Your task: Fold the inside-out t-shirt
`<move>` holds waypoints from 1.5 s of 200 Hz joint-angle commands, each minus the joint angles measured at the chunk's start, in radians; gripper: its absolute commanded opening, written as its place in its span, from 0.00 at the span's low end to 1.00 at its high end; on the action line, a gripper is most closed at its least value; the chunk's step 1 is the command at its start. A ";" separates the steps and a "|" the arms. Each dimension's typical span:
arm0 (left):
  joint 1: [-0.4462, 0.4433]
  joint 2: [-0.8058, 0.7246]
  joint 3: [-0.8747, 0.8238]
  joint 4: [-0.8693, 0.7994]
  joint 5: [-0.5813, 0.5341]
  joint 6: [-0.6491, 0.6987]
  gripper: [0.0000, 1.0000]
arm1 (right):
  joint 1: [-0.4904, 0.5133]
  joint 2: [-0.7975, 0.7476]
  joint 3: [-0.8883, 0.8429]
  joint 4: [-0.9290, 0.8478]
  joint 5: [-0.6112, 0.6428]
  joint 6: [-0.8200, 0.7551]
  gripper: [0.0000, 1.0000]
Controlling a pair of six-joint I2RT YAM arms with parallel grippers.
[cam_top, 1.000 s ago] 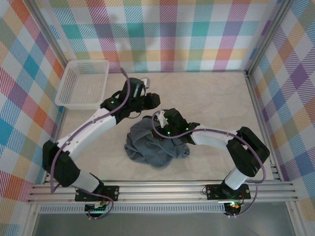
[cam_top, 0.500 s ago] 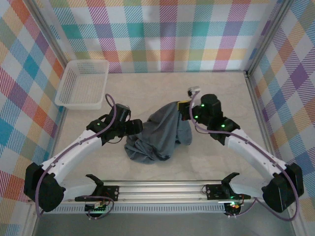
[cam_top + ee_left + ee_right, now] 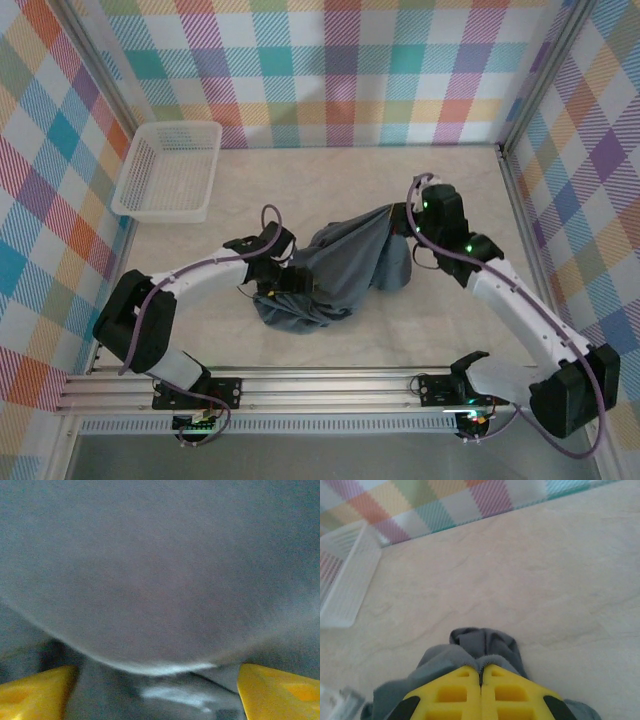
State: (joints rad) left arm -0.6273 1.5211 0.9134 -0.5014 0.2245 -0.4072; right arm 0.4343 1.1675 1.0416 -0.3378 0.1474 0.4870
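The dark slate-grey inside-out t-shirt [image 3: 345,265] lies bunched at the middle of the table, with one end drawn up toward the back right. My right gripper [image 3: 400,222] is shut on that raised end. In the right wrist view its yellow fingers [image 3: 450,695] meet at the gripper tip [image 3: 481,669], and a fold of the t-shirt [image 3: 482,642] bulges out just past them. My left gripper [image 3: 290,285] is pressed into the shirt's left side. In the left wrist view grey t-shirt fabric [image 3: 160,570] spreads close before the lens, and the left gripper [image 3: 160,695] stands open, its yellow fingertips [image 3: 35,690] far apart.
A white lattice basket [image 3: 170,170] sits at the back left corner and appears as the basket [image 3: 342,587] at the left of the right wrist view. Plaid walls enclose the table on three sides. Bare tabletop [image 3: 330,185] lies behind the shirt.
My right gripper has pulled the shirt's end farther toward the back right, stretching the cloth. My left arm has come down and pushed its gripper into the shirt's left side.
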 commanded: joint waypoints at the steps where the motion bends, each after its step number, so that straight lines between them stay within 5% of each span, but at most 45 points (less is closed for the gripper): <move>1: -0.047 -0.068 0.021 0.104 0.083 0.156 0.88 | -0.058 0.139 0.147 -0.185 0.018 0.113 0.00; 36: -0.131 -0.061 0.093 0.148 0.047 0.355 0.96 | -0.139 0.431 0.301 -0.285 -0.016 0.118 0.04; 71: -0.156 0.138 0.278 0.084 0.003 0.479 0.97 | -0.174 0.416 0.378 -0.335 -0.075 0.096 0.59; 92: -0.191 0.239 0.377 -0.007 0.014 0.600 0.98 | -0.174 0.322 0.334 -0.402 -0.174 0.072 0.70; 130: -0.193 0.298 0.385 -0.059 0.008 0.644 0.88 | -0.136 0.131 0.129 -0.491 -0.358 0.122 0.73; 140: -0.194 0.306 0.380 -0.058 -0.002 0.635 0.71 | -0.107 0.097 0.087 -0.518 -0.343 0.131 0.73; 154: -0.193 0.293 0.377 -0.038 0.015 0.599 0.13 | -0.082 0.055 0.051 -0.558 -0.321 0.128 0.74; 159: -0.192 0.277 0.371 -0.021 0.035 0.579 0.00 | -0.077 0.041 0.039 -0.561 -0.322 0.122 0.74; 182: -0.150 0.189 0.359 0.071 0.178 0.408 0.00 | -0.042 -0.059 -0.055 -0.454 -0.406 0.049 0.74; 220: -0.093 0.188 0.432 0.094 0.285 0.189 0.00 | 0.102 -0.280 -0.372 0.033 -0.431 0.038 0.83; 270: -0.052 0.214 0.478 0.167 0.353 0.058 0.00 | 0.167 -0.048 -0.517 0.523 -0.418 0.163 0.92; 291: -0.038 0.207 0.487 0.189 0.381 0.025 0.00 | 0.167 0.125 -0.462 0.625 -0.395 0.173 0.82; 300: -0.027 0.204 0.493 0.187 0.387 0.015 0.00 | 0.168 0.188 -0.441 0.658 -0.414 0.183 0.57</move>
State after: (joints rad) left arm -0.6834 1.7267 1.3605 -0.3607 0.5377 -0.3199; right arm 0.5983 1.2385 0.5388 0.0681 -0.2584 0.6285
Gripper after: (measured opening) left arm 0.057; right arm 0.812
